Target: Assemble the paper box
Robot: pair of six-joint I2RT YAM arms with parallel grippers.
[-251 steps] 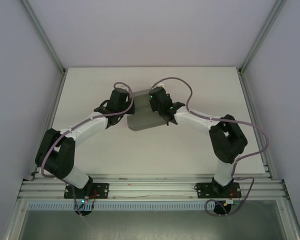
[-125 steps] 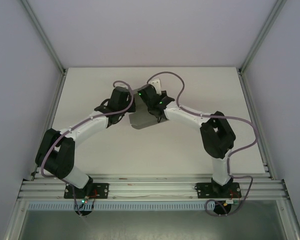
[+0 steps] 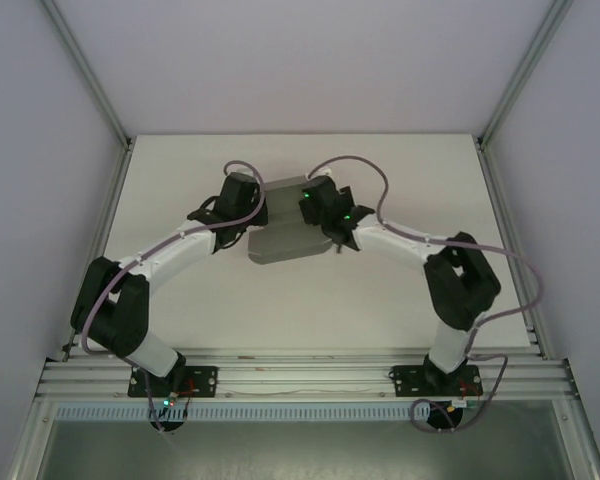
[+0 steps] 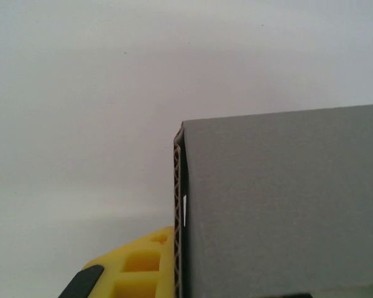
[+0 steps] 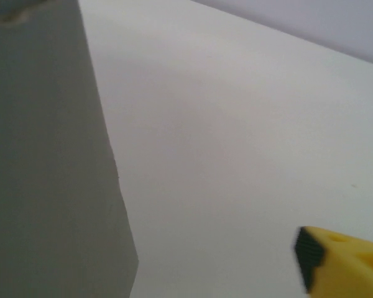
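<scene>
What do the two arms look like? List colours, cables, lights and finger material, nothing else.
Both arms have white tubular links between bulky black joint housings. A loose mauve cable runs along each. Small green lights glow near the right wrist. The fingers are yellow moulded plastic with square recesses; the right finger ends in a black tip.

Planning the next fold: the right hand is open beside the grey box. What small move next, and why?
Probably move the right hand onto the paper box and close: its finger stands clear of the card, and only the left hand pinches it.
</scene>
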